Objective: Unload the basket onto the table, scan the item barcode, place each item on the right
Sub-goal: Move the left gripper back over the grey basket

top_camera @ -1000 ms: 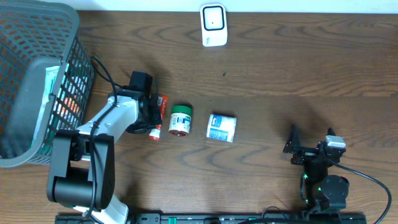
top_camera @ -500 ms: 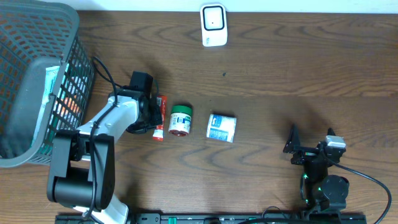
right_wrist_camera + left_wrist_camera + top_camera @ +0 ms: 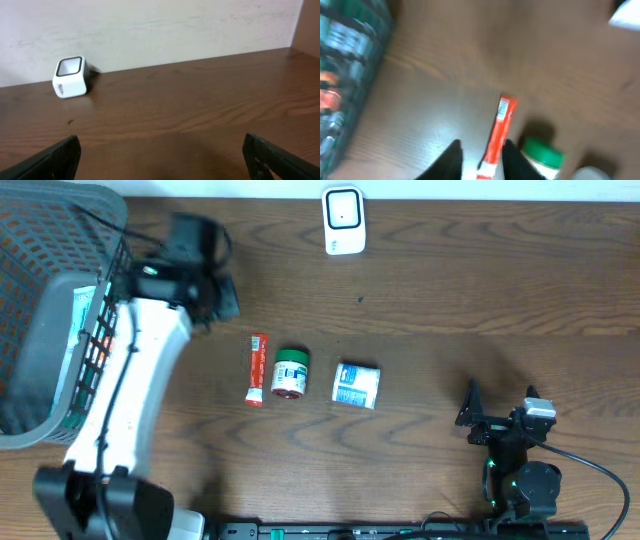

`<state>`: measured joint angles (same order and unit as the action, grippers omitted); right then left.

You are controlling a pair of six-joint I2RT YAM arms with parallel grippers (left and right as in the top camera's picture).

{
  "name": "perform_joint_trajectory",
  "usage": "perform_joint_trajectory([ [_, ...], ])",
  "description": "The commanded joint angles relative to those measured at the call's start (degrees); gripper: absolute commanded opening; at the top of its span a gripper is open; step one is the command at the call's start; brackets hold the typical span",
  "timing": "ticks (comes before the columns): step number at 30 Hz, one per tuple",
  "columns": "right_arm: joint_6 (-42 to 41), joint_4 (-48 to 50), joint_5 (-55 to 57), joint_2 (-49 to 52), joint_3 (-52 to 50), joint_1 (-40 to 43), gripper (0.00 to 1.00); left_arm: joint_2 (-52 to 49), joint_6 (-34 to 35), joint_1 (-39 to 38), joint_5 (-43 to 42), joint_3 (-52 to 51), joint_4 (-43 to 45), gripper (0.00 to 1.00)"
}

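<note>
Three items lie in a row mid-table: a red tube (image 3: 257, 368), a green-lidded jar (image 3: 291, 372) and a white-and-blue packet (image 3: 356, 385). The white barcode scanner (image 3: 343, 220) stands at the far edge and also shows in the right wrist view, scanner (image 3: 70, 76). My left gripper (image 3: 222, 298) hangs high beside the basket, away from the items, open a little and holding nothing. Its blurred wrist view looks down on the red tube (image 3: 497, 131) and the jar (image 3: 542, 154), past the gripper (image 3: 481, 150). My right gripper (image 3: 470, 415) rests at the near right, open wide and empty, seen also at gripper (image 3: 160, 155).
A grey mesh basket (image 3: 60, 310) with packaged goods inside fills the far left corner, close to my left arm; its side appears as the basket (image 3: 345, 75). A wall runs behind the scanner. The right arm's base and cable sit at the near right edge.
My left gripper has moved away from the red tube, opened a little, and risen up and back toward the basket. The tube lies flat beside the jar. The right arm is unmoved.
</note>
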<state>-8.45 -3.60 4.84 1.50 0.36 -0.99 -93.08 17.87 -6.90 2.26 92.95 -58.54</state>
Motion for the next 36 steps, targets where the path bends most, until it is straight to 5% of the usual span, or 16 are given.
perform_joint_trajectory([
  [1, 0.83, -0.22, 0.2, 0.0, -0.04, -0.28, 0.99, 1.16, 0.28, 4.31, 1.73, 8.39, -2.38, 0.36],
  [7, 0.83, -0.22, 0.2, 0.0, -0.04, -0.28, 0.99, 1.16, 5.35, 16.41, 1.6, 13.77, -2.4, 0.57],
  [18, 0.83, -0.22, 0.2, 0.0, -0.04, -0.28, 0.99, -0.55, 5.29, 36.7, -0.28, 13.33, -2.29, 0.58],
  [29, 0.83, -0.22, 0.2, 0.0, -0.04, -0.28, 0.99, -12.37, -0.55, 39.67, -0.37, 12.98, -1.64, 0.81],
  [36, 0.83, -0.22, 0.2, 0.0, -0.04, -0.28, 0.99, -21.09, -16.48, 39.67, -12.28, 12.98, -0.98, 0.86],
])
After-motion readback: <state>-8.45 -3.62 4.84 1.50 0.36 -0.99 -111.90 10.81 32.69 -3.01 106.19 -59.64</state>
